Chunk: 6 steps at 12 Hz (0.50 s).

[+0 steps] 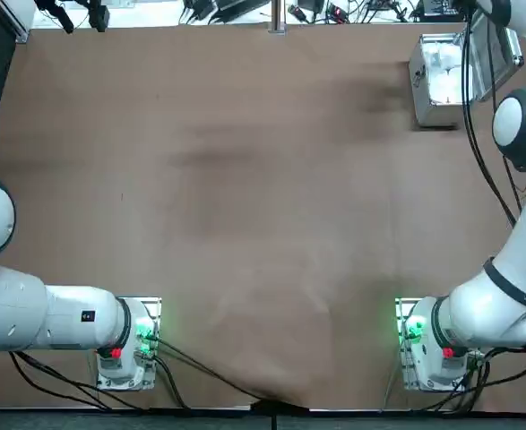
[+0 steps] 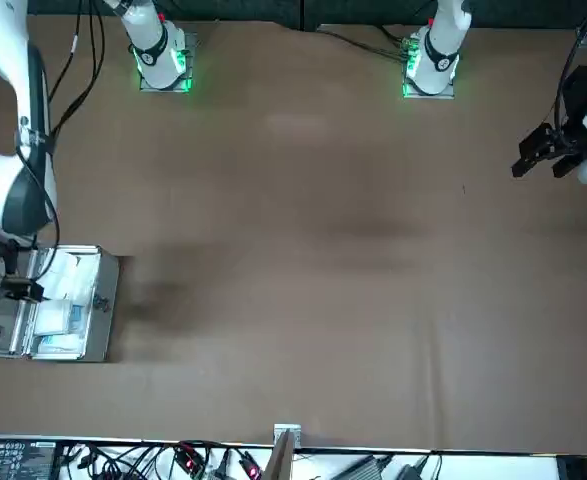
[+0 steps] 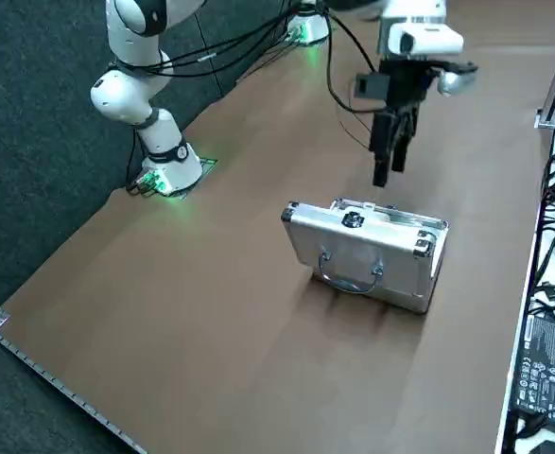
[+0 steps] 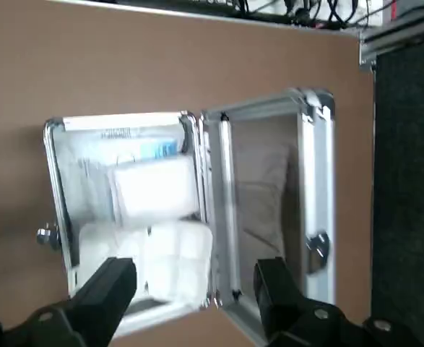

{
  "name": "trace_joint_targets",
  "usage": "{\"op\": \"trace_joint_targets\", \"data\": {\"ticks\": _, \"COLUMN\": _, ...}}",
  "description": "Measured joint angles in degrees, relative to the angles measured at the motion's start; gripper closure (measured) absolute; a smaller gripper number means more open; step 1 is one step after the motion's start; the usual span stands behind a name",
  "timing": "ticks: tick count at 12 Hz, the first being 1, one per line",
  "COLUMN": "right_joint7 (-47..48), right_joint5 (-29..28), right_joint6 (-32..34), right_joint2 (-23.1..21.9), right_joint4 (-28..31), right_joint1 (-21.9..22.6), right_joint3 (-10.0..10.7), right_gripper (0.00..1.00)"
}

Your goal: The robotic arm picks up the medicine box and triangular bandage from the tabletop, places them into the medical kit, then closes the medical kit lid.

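Hovering high over the open medical kit [image 4: 61, 195] with the right gripper [image 4: 196, 269], fingers spread well apart and holding nothing; reaching with the robotic arm [image 1: 519, 242] to the far right corner of the worktop [image 1: 245, 197], where the kit sits; showing the medical kit lid [image 4: 318, 210] swung wide on its hinges, toward the worktop's right edge; carrying inside the kit body both task items, with the medicine box [image 4: 156, 191] around the middle, against the hinged edge, and the triangular bandage [image 4: 177, 259] just beside it, nearer the kit's near edge; holding also a blue-printed clear packet [image 4: 157, 149] along the far edge.
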<state>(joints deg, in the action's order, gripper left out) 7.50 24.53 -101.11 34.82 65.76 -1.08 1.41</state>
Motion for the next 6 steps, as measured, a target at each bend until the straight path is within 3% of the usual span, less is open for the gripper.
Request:
{"op": "trace_joint_targets", "data": {"ticks": 4, "right_joint7": -3.75, "right_joint5": -1.22, "right_joint6": 3.05, "right_joint2": -3.36, "right_joint4": -0.05, "right_joint1": -0.83, "right_joint3": 0.11, "right_gripper": 0.02}}
{"op": "trace_joint_targets", "data": {"ticks": 6, "right_joint7": -6.82, "right_joint5": -2.44, "right_joint6": 3.22, "right_joint2": -4.43, "right_joint4": -0.05, "right_joint1": -2.69, "right_joint3": 0.19, "right_gripper": 0.18}}
